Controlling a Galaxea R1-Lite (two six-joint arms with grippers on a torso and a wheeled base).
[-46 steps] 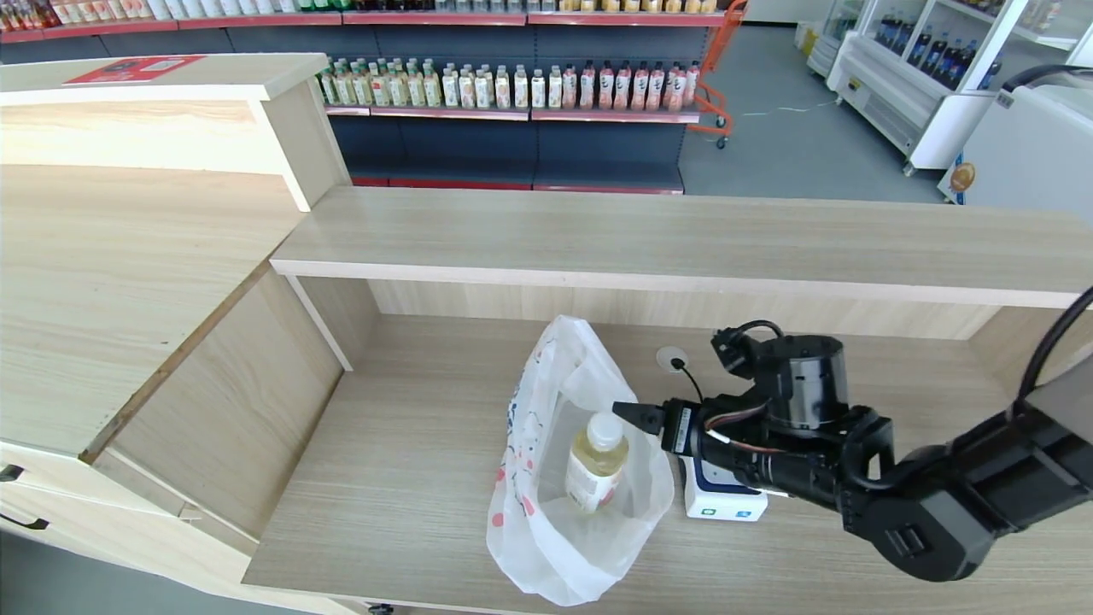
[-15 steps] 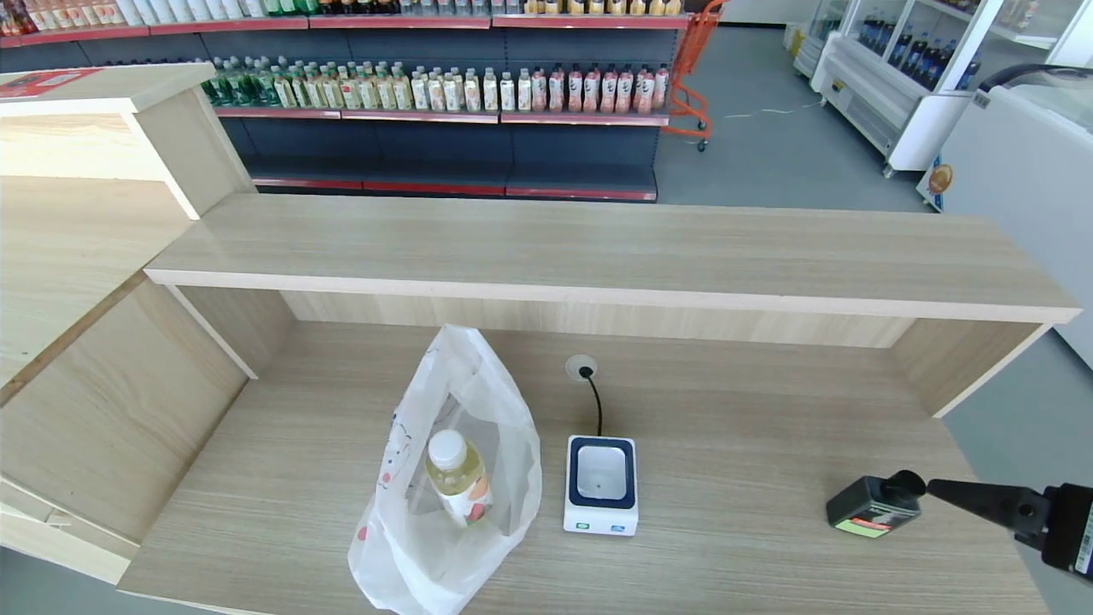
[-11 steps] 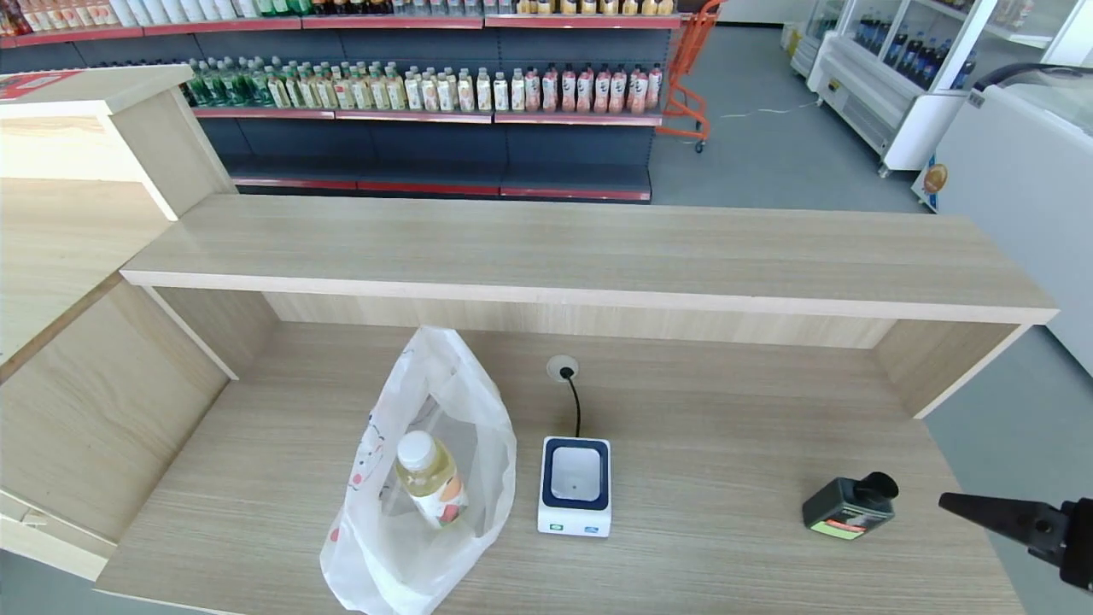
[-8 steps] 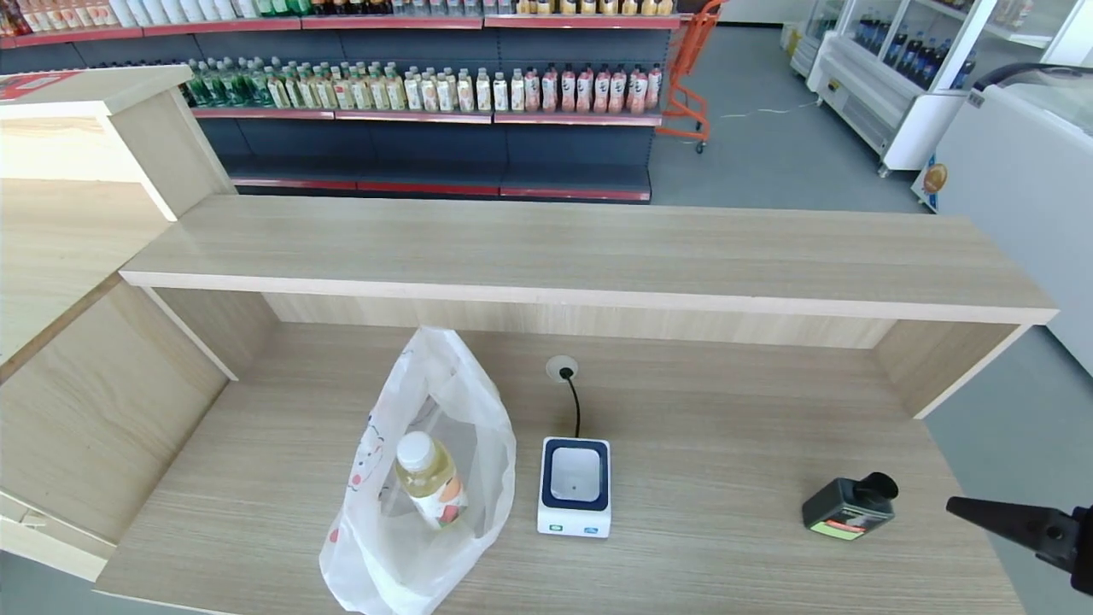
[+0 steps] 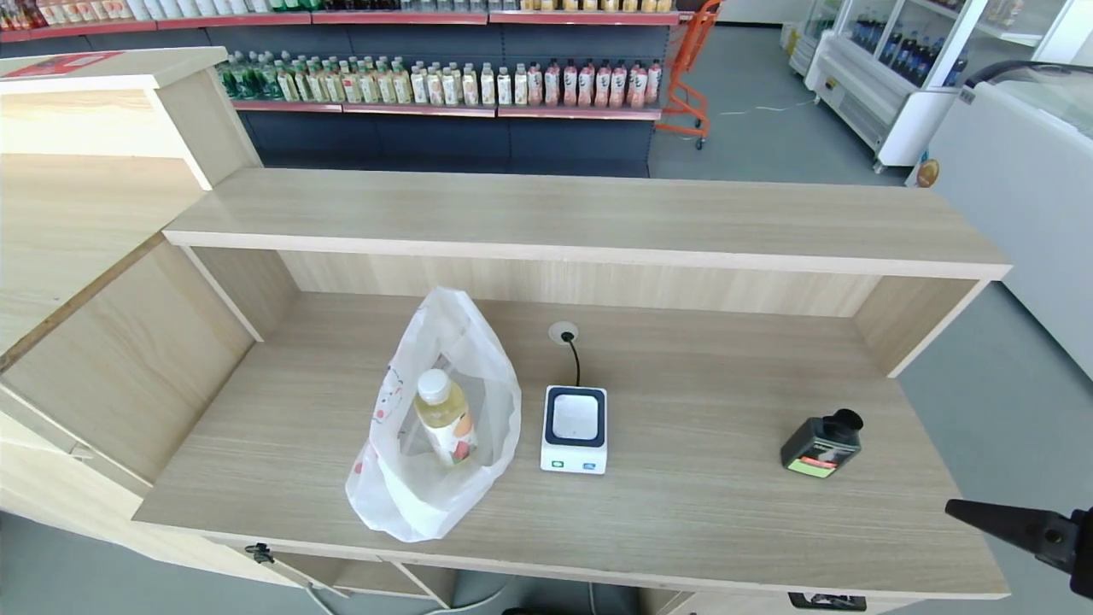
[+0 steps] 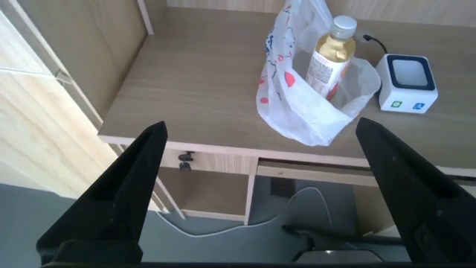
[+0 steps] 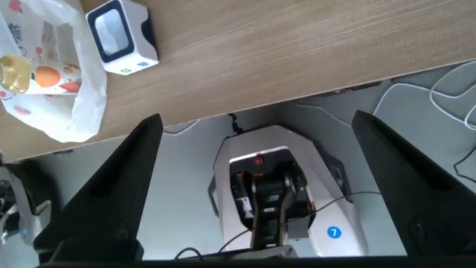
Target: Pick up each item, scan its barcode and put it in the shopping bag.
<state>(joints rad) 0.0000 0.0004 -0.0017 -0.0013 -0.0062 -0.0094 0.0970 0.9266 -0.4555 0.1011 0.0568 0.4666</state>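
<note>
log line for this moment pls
bag: on counter, drink bottle inside | scanner: beside bag | black bottle: on counter, not picked | left gripper: open, empty | right gripper: open, empty

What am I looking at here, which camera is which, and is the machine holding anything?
This is a two-armed robot at a shop checkout counter. One picture comes from a camera on its head, looking down at the counter. The other two come from cameras on its wrists, and the dark wedges at their sides are that arm's own fingers. The left fingers and the right fingers stand wide apart and hold nothing. On the counter is a white shopping bag with a bottle of yellowish drink standing in it. A small white barcode scanner sits beside the bag. Farther towards the robot's right is a small dark bottle on its own, not yet bagged.
</note>
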